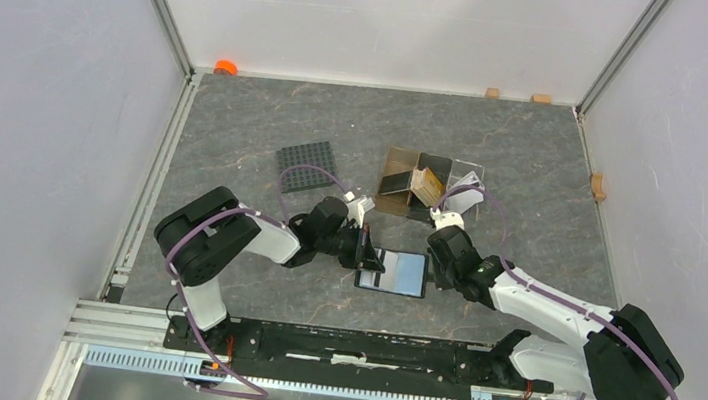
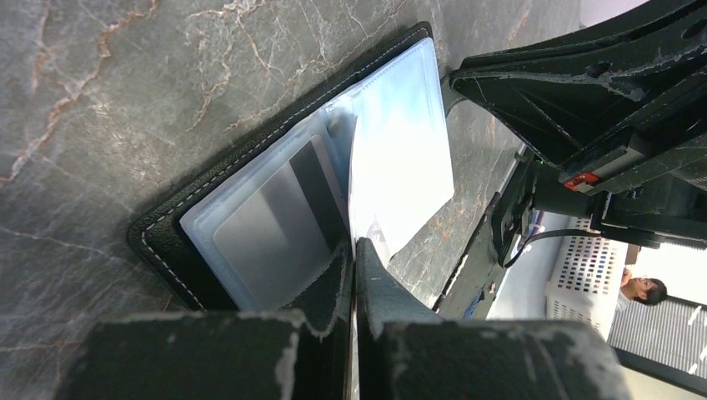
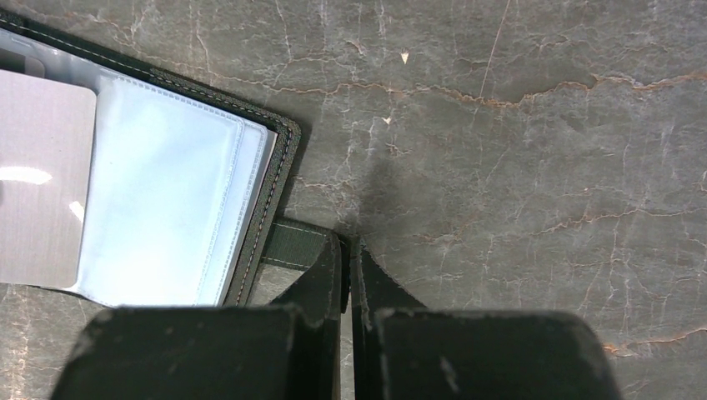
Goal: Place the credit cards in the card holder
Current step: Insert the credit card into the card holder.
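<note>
The card holder (image 1: pixel 404 274) lies open on the grey table, black outside (image 2: pixel 167 242) and pale blue-grey inside (image 3: pixel 167 200). My left gripper (image 2: pixel 356 250) is shut on the edge of a whitish credit card (image 2: pixel 400 158), which leans over the holder's middle; the right wrist view shows its rounded corner (image 3: pixel 46 175). Another card with a dark stripe (image 2: pixel 279 212) sits inside a clear sleeve on the holder's left half. My right gripper (image 3: pixel 350 246) is shut on the holder's strap tab (image 3: pixel 292 243) at its right edge. In the top view, left gripper (image 1: pixel 367 252) and right gripper (image 1: pixel 431 269) flank the holder.
Behind the holder stand a brown translucent compartment box (image 1: pixel 403 177) with a tan card-like piece (image 1: pixel 428 181) in it, a clear tray (image 1: pixel 469 185) to its right and a black gridded mat (image 1: pixel 308 166) to its left. An orange object (image 1: pixel 225 67) sits at the back left corner.
</note>
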Robot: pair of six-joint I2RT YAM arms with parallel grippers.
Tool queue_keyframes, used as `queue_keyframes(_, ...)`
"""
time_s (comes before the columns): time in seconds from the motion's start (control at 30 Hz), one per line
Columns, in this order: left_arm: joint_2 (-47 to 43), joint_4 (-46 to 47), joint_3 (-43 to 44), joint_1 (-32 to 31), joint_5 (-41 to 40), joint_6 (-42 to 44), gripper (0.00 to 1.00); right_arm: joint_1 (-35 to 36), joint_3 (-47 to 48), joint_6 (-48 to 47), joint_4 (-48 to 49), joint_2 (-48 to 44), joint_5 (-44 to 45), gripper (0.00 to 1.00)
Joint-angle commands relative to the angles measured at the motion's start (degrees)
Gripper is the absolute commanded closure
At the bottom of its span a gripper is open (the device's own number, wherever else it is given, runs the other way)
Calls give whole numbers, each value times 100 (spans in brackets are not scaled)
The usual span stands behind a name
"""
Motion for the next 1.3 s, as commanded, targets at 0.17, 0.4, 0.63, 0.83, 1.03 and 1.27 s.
queue_keyframes(0.17,-34,-772,69,131,-105,645,98,50,-4,114,-241,56,-128,100)
queue_keyframes(0.4,190,-240,-25,32,-28,324,98,59,-26,122,-221,17,-151,100)
queue_keyframes(0.63,414,173,-74,-58,-104,72,98,94,-39,161,-194,21,-165,100)
queue_keyframes(0.83,574,701,-199,-96,-192,-258,98,163,-30,200,-142,103,-199,100)
queue_keyframes(1.03,761,1095,-233,-194,-258,-586,98,258,-22,244,-114,188,-203,100)
queue_keyframes(1.27,699,1364,-435,-194,-567,-893,98,321,-13,277,-127,229,-153,100)
